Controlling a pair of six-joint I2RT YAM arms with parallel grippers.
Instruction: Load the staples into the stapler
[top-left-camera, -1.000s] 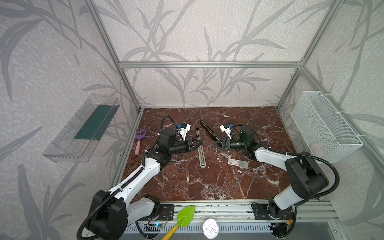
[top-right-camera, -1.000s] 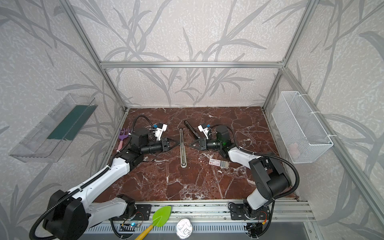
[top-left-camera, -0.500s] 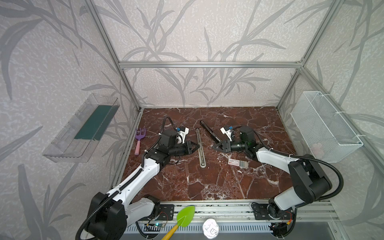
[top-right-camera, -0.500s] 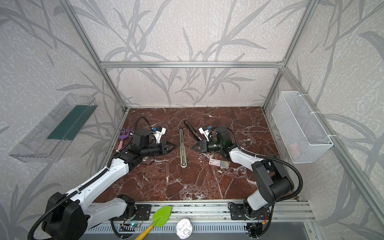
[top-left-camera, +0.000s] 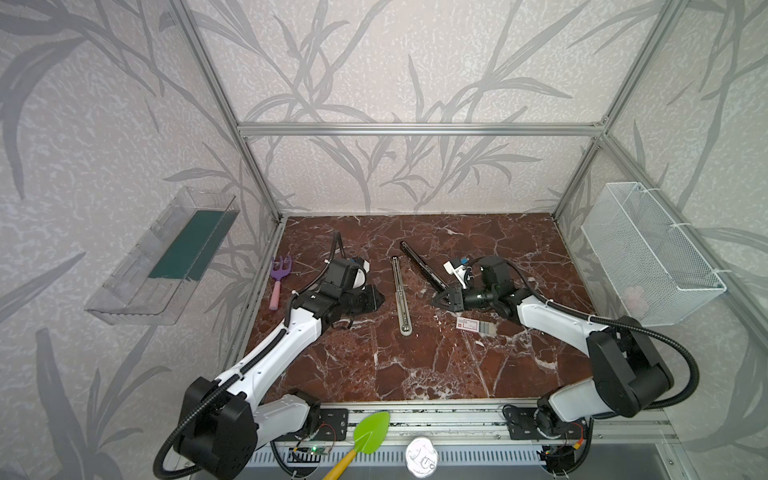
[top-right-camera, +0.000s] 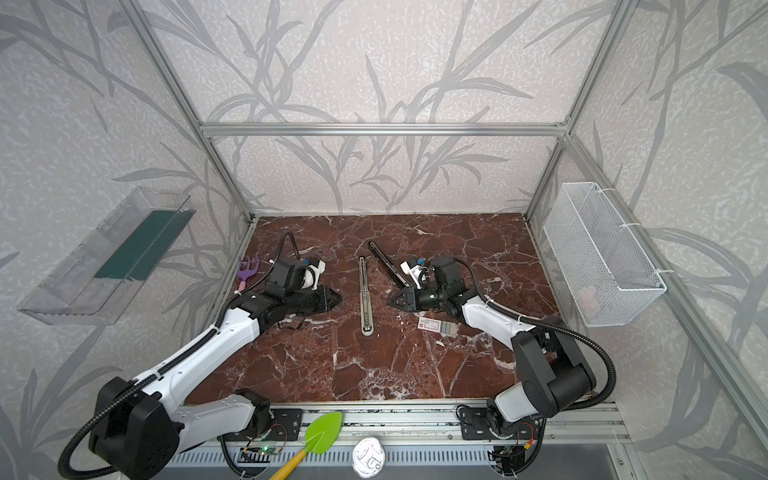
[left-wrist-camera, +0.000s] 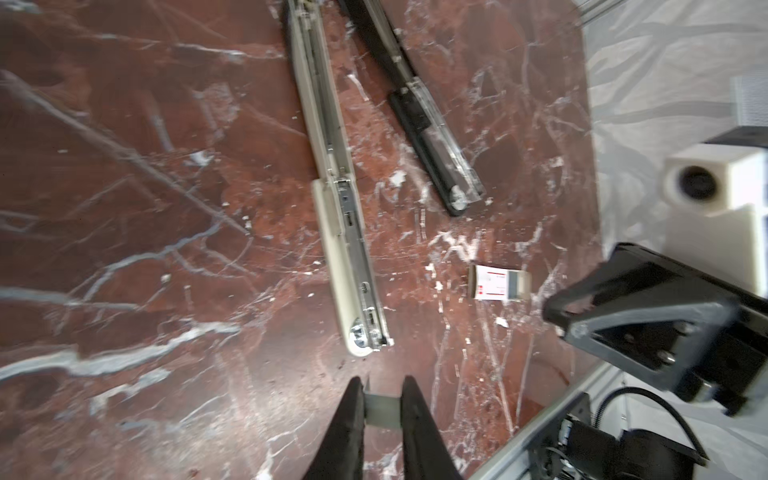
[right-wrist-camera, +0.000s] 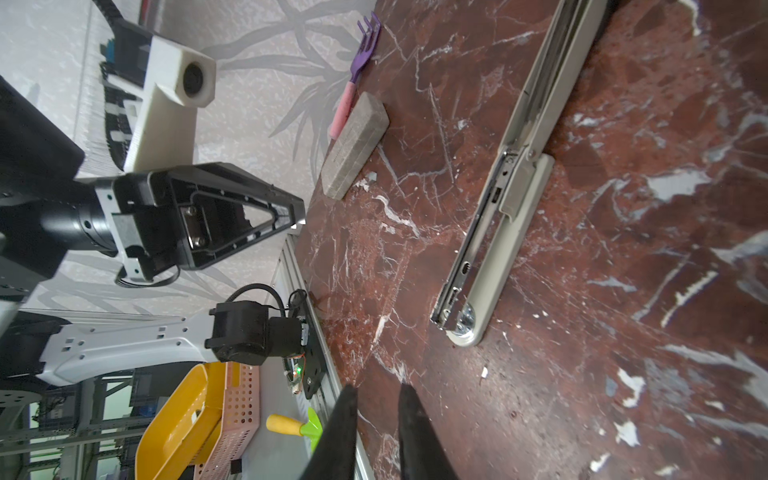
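Note:
The black stapler lies at an angle behind the right gripper, its silver rail showing. The staples box, white with a red mark and a grey block inside, lies flat in front of the right arm. My left gripper is shut on a small grey-silver strip of staples, just left of the beige stapler. My right gripper hovers to the right of that stapler, jaws narrowly open with nothing between them.
A beige stapler lies opened flat between the two grippers. A purple toy fork lies by the left wall, with a grey rectangular block near it. A wire basket hangs on the right wall.
The left gripper has drawn back to the left, away from the beige stapler, still holding the strip. The right gripper has shifted slightly toward the front.

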